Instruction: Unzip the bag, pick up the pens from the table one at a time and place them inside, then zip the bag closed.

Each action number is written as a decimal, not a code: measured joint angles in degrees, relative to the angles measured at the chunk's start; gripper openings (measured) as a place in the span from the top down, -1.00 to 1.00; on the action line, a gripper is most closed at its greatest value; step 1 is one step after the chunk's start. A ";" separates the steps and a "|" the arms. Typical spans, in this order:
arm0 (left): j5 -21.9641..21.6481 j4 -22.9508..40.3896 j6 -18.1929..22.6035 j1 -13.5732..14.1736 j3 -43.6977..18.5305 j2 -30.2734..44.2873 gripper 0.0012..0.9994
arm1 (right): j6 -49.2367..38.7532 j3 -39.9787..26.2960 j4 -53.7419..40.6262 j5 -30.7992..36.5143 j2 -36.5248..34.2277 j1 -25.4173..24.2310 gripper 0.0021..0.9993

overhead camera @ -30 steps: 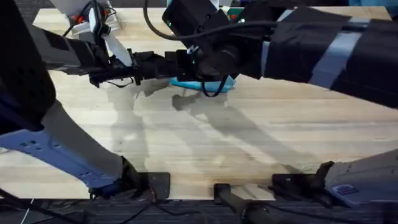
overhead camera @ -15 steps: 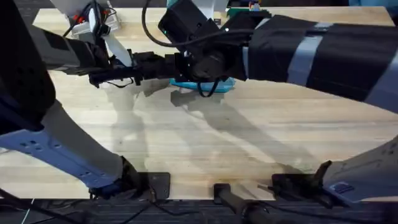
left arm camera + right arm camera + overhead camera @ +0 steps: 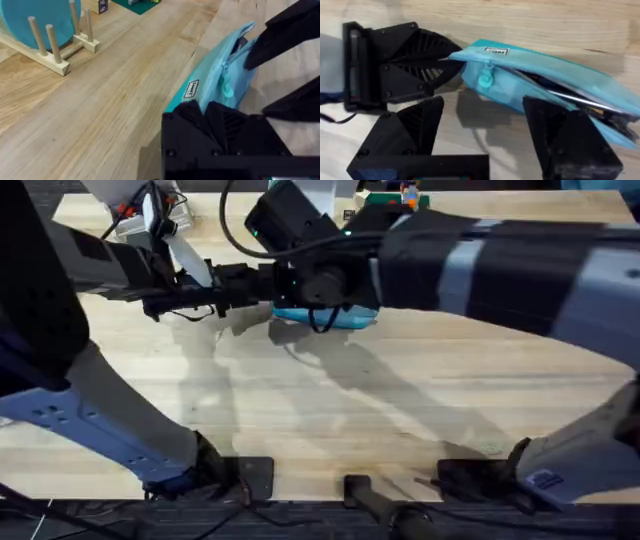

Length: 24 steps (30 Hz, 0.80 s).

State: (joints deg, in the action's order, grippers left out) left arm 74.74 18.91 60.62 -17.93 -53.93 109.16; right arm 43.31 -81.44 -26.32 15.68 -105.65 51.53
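Note:
The light blue bag (image 3: 335, 316) lies at the far middle of the table (image 3: 330, 410). My left gripper (image 3: 207, 112) is shut on the bag's (image 3: 215, 82) end next to its white label. In the right wrist view the left gripper (image 3: 451, 62) clamps that same end. My right gripper (image 3: 485, 132) is open, with its fingers on either side of the teal zipper pull (image 3: 485, 80) and just short of it. The zipper gapes along the bag (image 3: 550, 85). A silver-grey pen (image 3: 575, 98) and a dark one (image 3: 540, 79) show inside.
A round teal disc on a wooden peg stand (image 3: 35, 25) stands to one side of the bag. Small orange and white items (image 3: 140, 210) and a green item (image 3: 395, 198) sit along the table's far edge. Bare wood stretches across the near half.
My right arm has shifted left across the bag, bringing its gripper closer to the left gripper's end. The left arm and the bag have held still.

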 joint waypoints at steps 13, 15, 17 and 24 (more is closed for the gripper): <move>-0.02 -0.02 0.00 0.00 0.00 0.00 0.92 | 0.24 -5.93 -3.09 4.04 -4.22 0.19 -0.84; -0.02 -0.02 0.00 0.00 0.00 0.00 0.92 | 0.24 -5.95 -3.21 4.26 -4.73 0.19 -0.84; -0.02 0.00 0.00 0.00 0.00 0.00 0.92 | 0.24 -5.95 -3.37 4.52 -5.42 0.19 -0.83; -0.02 0.05 0.00 0.00 0.00 0.00 0.92 | 0.44 -5.95 -3.54 5.55 -6.09 0.21 -0.82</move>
State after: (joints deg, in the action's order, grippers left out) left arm 74.72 18.96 60.62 -17.93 -53.93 109.16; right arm 43.75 -87.39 -29.87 21.23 -111.74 51.75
